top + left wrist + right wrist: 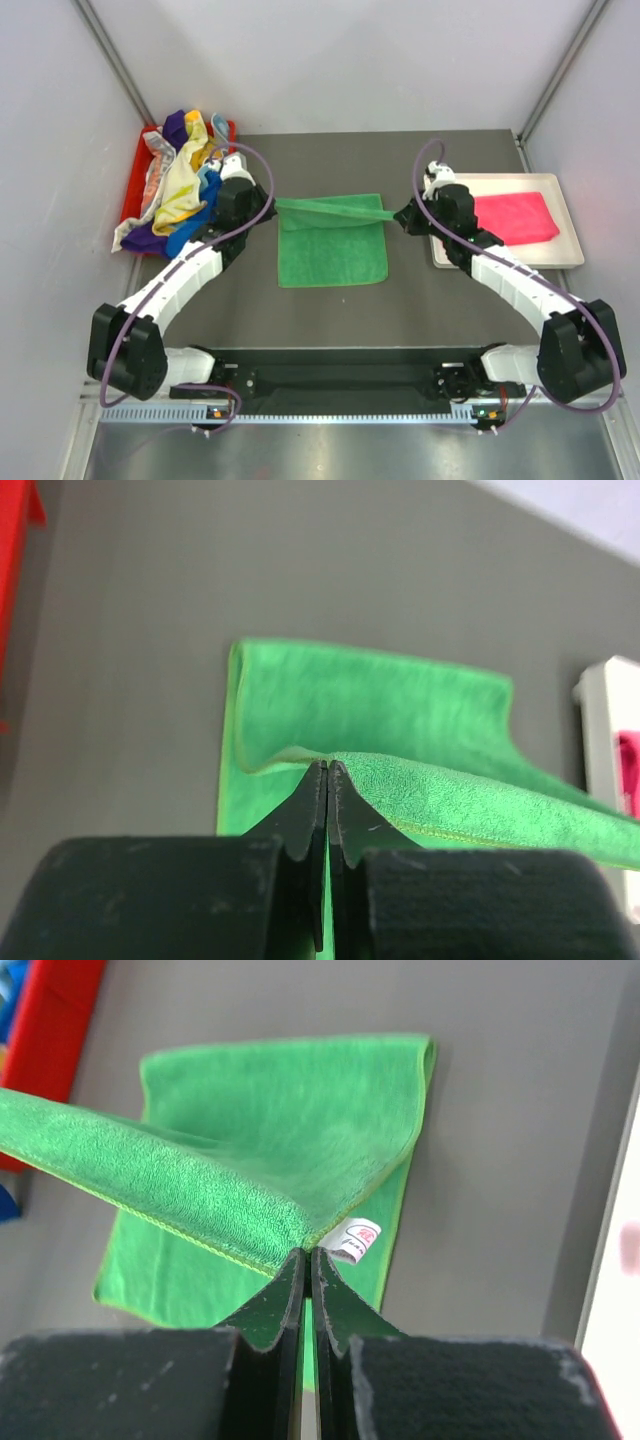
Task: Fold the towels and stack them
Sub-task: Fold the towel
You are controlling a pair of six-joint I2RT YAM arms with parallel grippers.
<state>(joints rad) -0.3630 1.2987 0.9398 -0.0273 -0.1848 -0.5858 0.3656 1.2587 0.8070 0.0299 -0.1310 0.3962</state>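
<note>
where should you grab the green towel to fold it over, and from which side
At its two far corners, one per arm: the left gripper coming in from the left, the right gripper from the right. The green towel is thin and square, so corners offer a thin hem to pinch. Both are pinched that way now, with the far edge lifted taut between them.

So the green towel (332, 250) lies on the dark surface (330, 320), its far edge raised and pulled taut between the left jaws and right jaws. A pink towel (515, 217) sits on the white tray (510, 256), and colourful towels (180, 185) are heaped in the red bin (131, 195).
</note>
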